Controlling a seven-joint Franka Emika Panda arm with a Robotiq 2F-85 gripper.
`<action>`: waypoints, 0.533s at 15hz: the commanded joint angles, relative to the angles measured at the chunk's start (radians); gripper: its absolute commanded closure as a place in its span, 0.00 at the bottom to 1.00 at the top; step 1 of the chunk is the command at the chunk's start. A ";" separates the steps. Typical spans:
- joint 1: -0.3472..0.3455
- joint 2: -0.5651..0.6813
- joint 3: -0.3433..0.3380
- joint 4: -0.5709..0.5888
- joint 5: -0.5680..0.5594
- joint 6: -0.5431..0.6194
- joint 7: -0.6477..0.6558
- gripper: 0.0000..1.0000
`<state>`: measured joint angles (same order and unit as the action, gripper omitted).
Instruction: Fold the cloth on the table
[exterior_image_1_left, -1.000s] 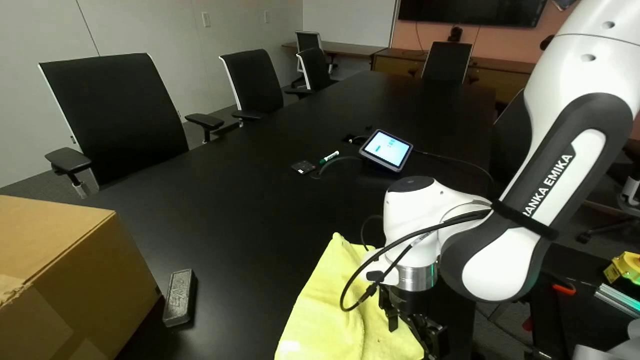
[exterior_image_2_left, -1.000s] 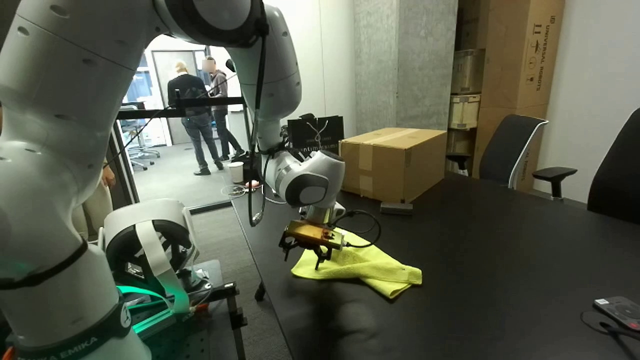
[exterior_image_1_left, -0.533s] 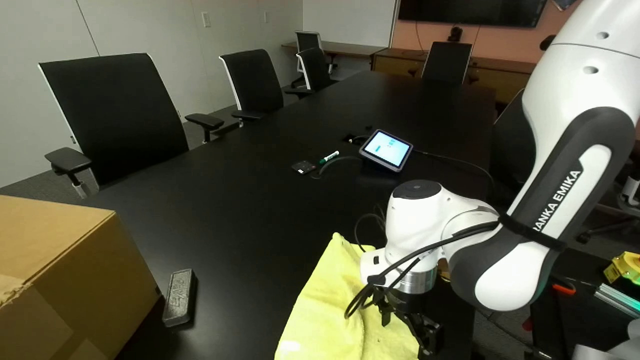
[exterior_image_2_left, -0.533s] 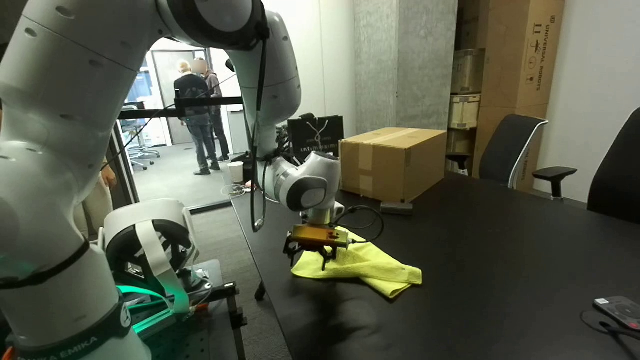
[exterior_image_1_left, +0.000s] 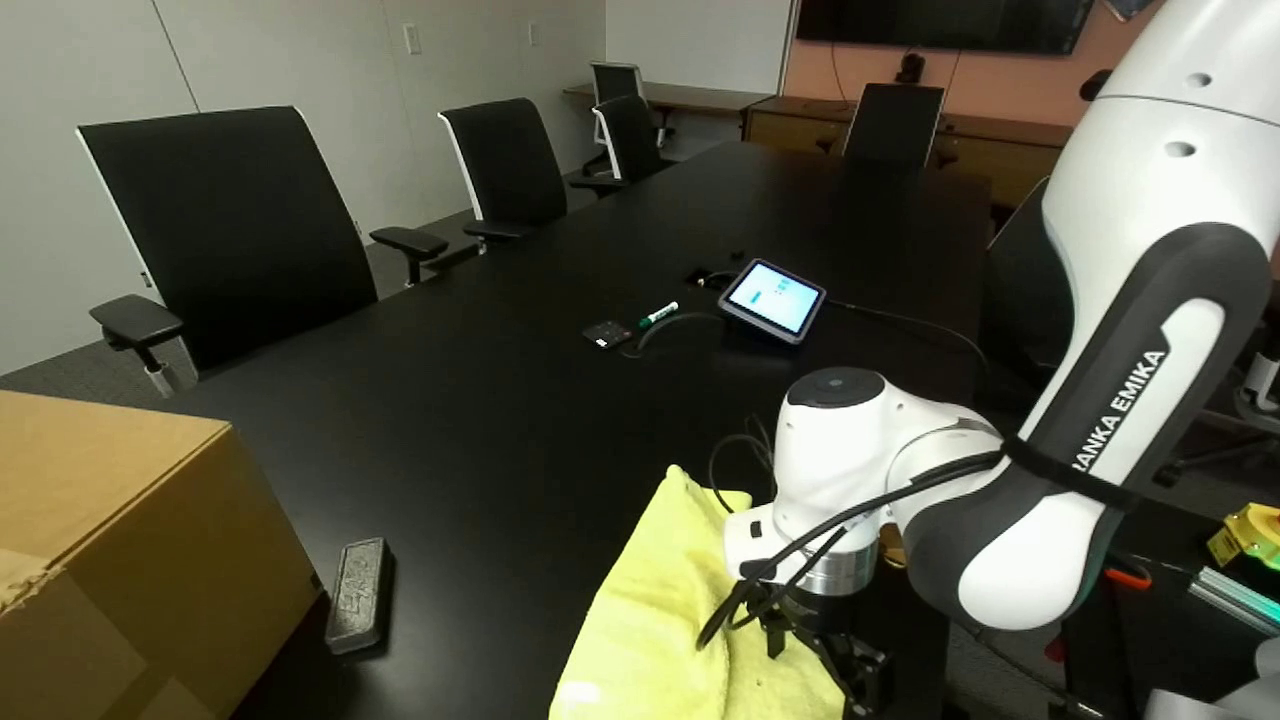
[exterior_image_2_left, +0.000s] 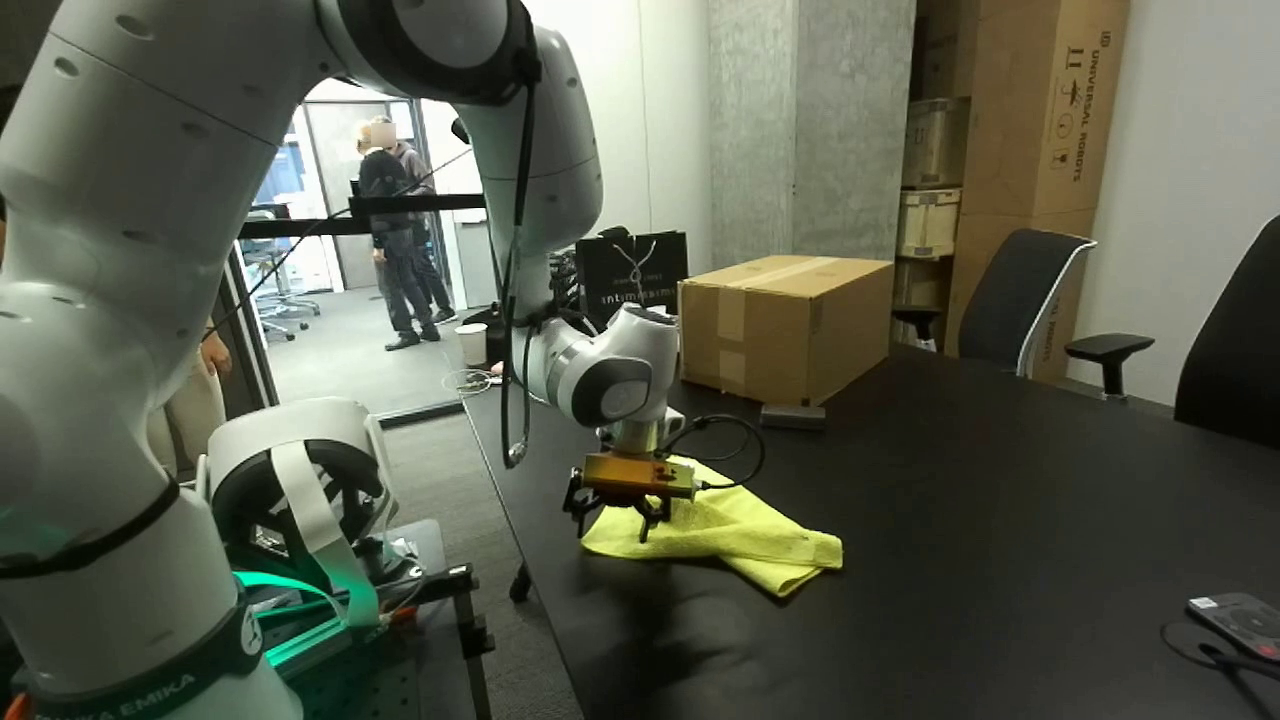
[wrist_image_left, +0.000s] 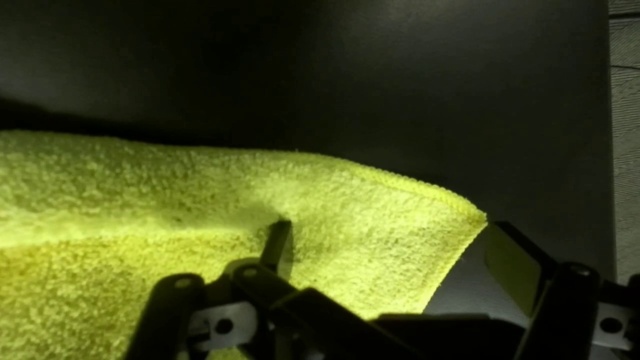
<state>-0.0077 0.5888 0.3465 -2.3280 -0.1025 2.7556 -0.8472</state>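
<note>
- Yellow, fluffy pile is shown by the cloth (wrist_image_left: 210, 200) in the wrist view; a corded, stitched hem is seen along part of its edge, and its outline is narrowed to a pointed corner;
- a soft ridge is formed along the fabric, from the left border of that view towards the middle; near the corner the pile is lit brightly, while farther off it is shaded to a duller olive tone;
- in an exterior view the layers are seen overlapped, with one flap laid slantwise over another; part of the cloth is hidden there by the gripper (exterior_image_2_left: 612, 537);
- the cloth is laid on the black table (exterior_image_2_left: 960, 560), with the corner pointed towards the table's edge;
- the gripper is held above that end of the cloth, its fingers (wrist_image_left: 512, 270) spread wide apart; nothing is grasped;
- the corner is framed between the fingers in the wrist view; one is set over the fabric where the ridge ends, the other just beside the corner's tip, over the table;
- whether the fabric is touched by either fingertip cannot be told.
</note>
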 joint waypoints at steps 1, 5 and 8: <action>-0.008 0.016 0.019 -0.005 0.008 -0.008 -0.001 0.00; 0.004 0.004 0.007 -0.026 -0.001 0.004 0.021 0.00; 0.025 0.009 -0.016 -0.032 -0.025 0.014 0.029 0.00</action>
<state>-0.0071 0.5997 0.3516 -2.3399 -0.1024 2.7530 -0.8431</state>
